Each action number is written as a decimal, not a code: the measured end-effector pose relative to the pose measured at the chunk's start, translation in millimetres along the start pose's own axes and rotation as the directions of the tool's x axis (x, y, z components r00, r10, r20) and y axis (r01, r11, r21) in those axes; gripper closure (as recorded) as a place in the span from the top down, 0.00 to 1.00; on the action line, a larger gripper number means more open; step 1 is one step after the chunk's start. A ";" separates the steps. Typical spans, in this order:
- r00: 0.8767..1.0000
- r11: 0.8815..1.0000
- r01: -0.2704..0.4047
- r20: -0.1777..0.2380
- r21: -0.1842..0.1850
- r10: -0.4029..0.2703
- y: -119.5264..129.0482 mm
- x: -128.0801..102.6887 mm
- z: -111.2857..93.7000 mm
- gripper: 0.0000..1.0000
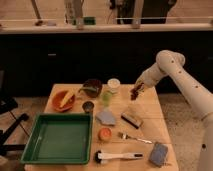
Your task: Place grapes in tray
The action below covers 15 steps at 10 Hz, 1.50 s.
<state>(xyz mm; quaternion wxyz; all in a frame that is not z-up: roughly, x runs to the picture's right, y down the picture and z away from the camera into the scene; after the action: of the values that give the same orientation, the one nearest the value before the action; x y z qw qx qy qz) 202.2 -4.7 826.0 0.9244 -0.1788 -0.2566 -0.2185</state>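
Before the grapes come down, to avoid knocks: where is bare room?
The green tray is wholly bare inside its rim. The gripper, holding the grapes, hangs over the far right of the table. Crowded: the middle, with cloth, orange-red fruit, fork.

no legible text, it seems.

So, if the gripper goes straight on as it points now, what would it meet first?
The gripper, holding the grapes above the table, points down and slightly left. It would probably meet the dark-topped block first, but depth is unclear.
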 end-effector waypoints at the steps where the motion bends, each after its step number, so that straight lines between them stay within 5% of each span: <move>1: 1.000 1.000 0.024 0.007 0.001 -0.024 -1.3 -7.1 -2.4 0.00; 4: 0.997 0.997 0.079 0.022 0.007 -0.079 -7.3 -25.0 -7.3 0.00; 15: 0.994 0.994 0.105 0.031 0.009 -0.105 -8.3 -28.1 -9.2 0.00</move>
<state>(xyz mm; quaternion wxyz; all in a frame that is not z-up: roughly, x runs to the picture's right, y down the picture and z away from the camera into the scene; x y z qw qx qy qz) 180.0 -7.0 804.9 0.9081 -0.1651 -0.2810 -0.2630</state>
